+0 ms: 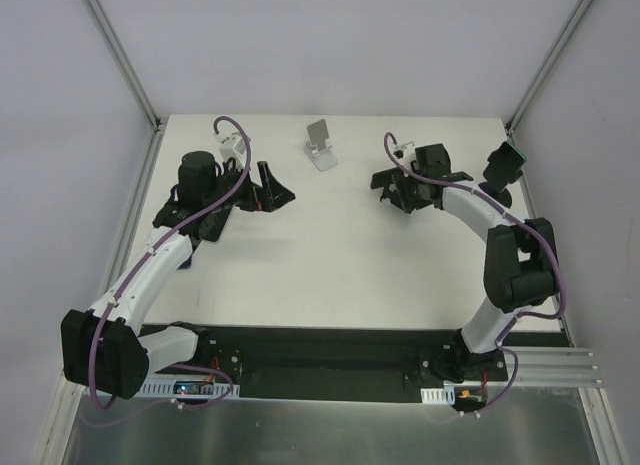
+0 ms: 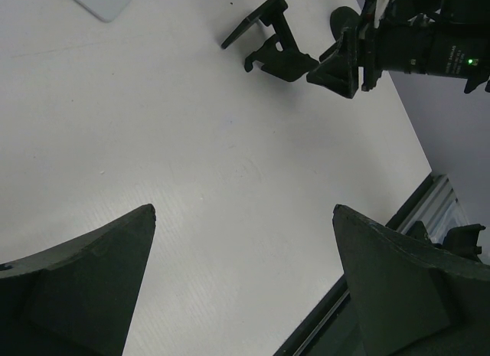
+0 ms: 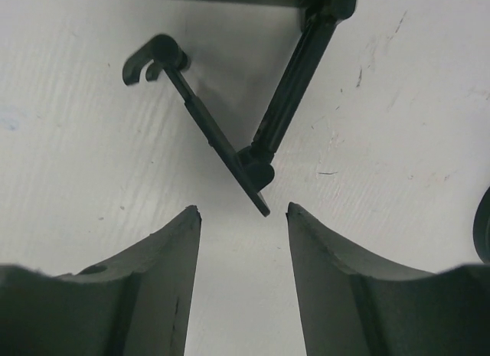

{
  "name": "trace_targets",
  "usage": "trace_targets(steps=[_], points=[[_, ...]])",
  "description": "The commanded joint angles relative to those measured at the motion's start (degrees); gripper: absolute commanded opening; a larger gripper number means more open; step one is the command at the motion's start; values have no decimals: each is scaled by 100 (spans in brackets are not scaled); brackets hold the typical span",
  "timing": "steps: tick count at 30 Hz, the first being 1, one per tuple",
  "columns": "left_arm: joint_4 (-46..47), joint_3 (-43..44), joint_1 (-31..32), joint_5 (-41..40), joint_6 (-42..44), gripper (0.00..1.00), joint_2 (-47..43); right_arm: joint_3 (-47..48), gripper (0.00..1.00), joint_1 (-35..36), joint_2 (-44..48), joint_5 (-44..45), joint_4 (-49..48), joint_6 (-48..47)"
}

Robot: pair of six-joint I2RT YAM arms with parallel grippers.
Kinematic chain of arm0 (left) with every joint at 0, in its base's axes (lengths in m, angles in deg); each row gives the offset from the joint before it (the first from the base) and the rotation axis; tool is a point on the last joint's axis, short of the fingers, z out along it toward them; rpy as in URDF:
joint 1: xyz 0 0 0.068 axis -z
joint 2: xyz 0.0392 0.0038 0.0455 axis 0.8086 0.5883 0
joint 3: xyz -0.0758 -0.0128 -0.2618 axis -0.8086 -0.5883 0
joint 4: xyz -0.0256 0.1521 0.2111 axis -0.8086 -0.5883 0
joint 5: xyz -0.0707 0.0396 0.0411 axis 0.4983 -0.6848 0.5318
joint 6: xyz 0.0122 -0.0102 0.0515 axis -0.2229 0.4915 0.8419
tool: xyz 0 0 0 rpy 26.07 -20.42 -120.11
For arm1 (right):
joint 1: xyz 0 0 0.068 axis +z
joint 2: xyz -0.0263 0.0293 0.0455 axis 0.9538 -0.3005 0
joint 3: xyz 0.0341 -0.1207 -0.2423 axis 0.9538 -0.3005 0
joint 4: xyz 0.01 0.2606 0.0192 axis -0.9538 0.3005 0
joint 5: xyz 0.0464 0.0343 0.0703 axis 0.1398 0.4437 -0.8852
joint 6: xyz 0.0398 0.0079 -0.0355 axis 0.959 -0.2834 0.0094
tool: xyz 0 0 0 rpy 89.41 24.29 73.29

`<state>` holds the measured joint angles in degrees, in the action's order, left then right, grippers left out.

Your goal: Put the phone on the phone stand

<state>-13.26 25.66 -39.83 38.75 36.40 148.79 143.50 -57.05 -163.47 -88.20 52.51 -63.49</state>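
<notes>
A black folding phone stand (image 3: 230, 145) lies on the white table, its hooked plate slanting toward me. Its lower tip sits just beyond my right gripper (image 3: 243, 209), whose jaws are half closed with a clear gap and touch nothing. The left wrist view shows the same stand (image 2: 264, 34) beside the right gripper. My left gripper (image 2: 243, 210) hangs wide open over bare table, left of centre in the top view (image 1: 275, 190). The right gripper (image 1: 392, 190) is right of centre. I cannot pick out the phone with certainty in any view.
A small white stand with a grey tilted plate (image 1: 320, 145) stands at the back middle, and its corner shows in the left wrist view (image 2: 99, 0). A dark object with a teal edge (image 1: 505, 163) sits by the right table edge. White walls enclose the table.
</notes>
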Motion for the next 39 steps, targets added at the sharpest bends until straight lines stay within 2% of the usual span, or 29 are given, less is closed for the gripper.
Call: trace_targets(steps=[1,5,13,16,17,19,20,21,22,28,32,36,39], points=[[258,-33,-68,108,15,98,-67,208,50,-43,-252,-266,253,-904],[258,-33,-68,108,24,98,-67,156,37,-70,-445,-381,-44,-1185],[258,-33,-77,108,41,98,-41,59,38,-43,-542,-451,-485,-1458],[258,-33,-77,108,59,98,-41,164,29,-17,-656,-425,-407,-1511],[258,-41,-68,100,68,98,-41,173,20,26,-665,-233,-397,-1554],[258,-41,-68,82,59,98,-49,278,10,88,-604,153,-240,-1572],[267,-50,-68,82,59,98,-41,331,2,158,-552,225,39,-1555],[258,-41,-68,91,50,98,-41,383,0,211,-490,278,199,-1546],[258,-41,-68,108,42,98,-32,428,0,272,-342,444,340,-1520],[258,-33,-77,108,-11,98,-67,1113,0,781,89,1155,2613,-1028],[258,-33,-77,126,-55,98,-120,1482,0,1125,284,1122,4056,-309],[267,-33,-77,161,-108,98,-129,1676,0,1354,389,746,5235,553],[293,-41,-68,187,-125,97,-137,1483,1,1485,696,-263,5596,862]])
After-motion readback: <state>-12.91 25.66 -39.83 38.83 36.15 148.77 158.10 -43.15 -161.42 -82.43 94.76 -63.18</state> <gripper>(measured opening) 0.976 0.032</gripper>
